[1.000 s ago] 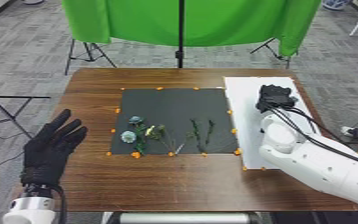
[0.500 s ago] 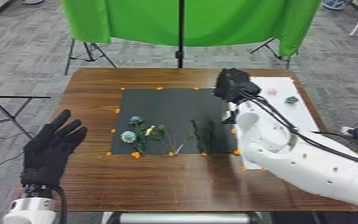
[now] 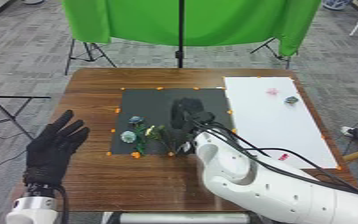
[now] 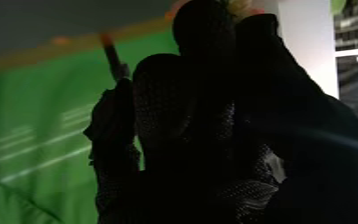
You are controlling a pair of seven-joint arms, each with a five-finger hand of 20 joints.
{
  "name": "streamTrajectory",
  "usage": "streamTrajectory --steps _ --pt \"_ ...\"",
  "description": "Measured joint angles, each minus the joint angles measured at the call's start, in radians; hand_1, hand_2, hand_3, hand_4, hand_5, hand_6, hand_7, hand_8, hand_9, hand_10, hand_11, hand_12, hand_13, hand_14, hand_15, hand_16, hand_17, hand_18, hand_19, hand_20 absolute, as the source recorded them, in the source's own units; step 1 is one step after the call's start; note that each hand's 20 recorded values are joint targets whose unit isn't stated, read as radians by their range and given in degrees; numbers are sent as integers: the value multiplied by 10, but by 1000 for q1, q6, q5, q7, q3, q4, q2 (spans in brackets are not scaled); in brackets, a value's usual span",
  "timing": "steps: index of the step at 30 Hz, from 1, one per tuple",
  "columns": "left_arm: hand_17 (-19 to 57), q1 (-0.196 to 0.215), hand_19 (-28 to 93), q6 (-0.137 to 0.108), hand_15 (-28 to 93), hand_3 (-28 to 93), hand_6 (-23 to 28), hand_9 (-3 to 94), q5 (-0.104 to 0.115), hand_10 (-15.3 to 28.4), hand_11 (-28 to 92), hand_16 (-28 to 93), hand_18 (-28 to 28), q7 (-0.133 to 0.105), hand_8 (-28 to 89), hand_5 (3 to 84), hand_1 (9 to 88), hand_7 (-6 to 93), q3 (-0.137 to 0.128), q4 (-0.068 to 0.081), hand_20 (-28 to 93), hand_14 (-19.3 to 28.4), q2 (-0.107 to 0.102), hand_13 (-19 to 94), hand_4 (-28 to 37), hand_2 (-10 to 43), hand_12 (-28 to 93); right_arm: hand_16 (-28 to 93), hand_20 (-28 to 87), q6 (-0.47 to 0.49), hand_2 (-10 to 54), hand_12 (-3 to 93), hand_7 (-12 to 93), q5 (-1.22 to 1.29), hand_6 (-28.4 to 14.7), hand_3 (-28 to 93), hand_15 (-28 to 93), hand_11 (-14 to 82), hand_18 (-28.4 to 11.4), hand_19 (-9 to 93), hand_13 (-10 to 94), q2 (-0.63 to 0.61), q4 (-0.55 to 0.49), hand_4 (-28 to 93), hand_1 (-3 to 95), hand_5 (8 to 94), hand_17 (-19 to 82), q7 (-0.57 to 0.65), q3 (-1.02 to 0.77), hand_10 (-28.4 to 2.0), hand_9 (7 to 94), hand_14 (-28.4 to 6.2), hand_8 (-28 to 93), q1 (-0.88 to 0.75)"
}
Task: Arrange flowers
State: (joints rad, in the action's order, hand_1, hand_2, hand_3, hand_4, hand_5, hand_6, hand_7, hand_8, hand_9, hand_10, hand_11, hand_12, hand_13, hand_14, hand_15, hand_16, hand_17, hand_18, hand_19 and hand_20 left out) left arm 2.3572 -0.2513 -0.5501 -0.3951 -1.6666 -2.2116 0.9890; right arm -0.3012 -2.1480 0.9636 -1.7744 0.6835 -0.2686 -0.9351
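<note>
Covering part of the dark mat [image 3: 149, 102], the right hand [image 3: 187, 111] lies over its right side, and whether it is open or closed I cannot tell. The left hand [image 3: 49, 152] is open, fingers spread, at the left side of the brown desk [image 3: 144, 185], apart from the mat. Toward the mat's near left corner lie blue flowers [image 3: 128, 136] with green stems, and just beside them pale yellow blooms [image 3: 151, 131]. On the white sheet [image 3: 273, 125] to the right, a pink flower [image 3: 272, 91] sits near a dark bluish flower [image 3: 291, 100]. Nearer the sheet's front end is a small red mark [image 3: 284, 157], too small to make out.
</note>
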Motion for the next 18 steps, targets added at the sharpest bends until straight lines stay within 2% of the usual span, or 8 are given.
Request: streamTrajectory --steps 6,10,12,18 --pt "-89 -1 578 8 512 780 99 364 -13 210 231 -88 284 20 -88 404 235 98 -5 0 97 284 19 250 -265 76 104 198 446 47 -95 239 152 36 10 722 724 339 -213 881 724 -15 0 -283 469 798 280 -9 -12 -90 866 -64 -6 -35" --pt "-89 -6 578 11 512 779 99 364 -15 211 231 -89 284 24 -88 404 236 97 -5 3 97 284 20 250 -263 76 104 200 454 52 -95 204 146 42 14 754 733 371 -220 881 718 -21 0 -283 406 760 277 -28 -14 -97 851 -72 -29 -46" --pt "-89 -8 578 13 513 781 99 364 -16 210 230 -88 284 26 -88 404 236 98 -5 3 97 284 20 251 -262 76 104 199 463 55 -95 197 145 35 15 773 737 377 -224 879 715 -23 -1 -283 375 745 273 -37 -15 -100 847 -75 -82 -48" --pt "-89 -8 578 16 513 779 99 364 -20 210 231 -89 284 30 -88 405 238 98 -5 3 96 284 22 251 -261 76 105 202 468 46 -95 194 140 -10 10 772 752 381 -232 884 712 -31 -4 -283 336 719 279 -38 -6 -105 843 -85 -121 -44"
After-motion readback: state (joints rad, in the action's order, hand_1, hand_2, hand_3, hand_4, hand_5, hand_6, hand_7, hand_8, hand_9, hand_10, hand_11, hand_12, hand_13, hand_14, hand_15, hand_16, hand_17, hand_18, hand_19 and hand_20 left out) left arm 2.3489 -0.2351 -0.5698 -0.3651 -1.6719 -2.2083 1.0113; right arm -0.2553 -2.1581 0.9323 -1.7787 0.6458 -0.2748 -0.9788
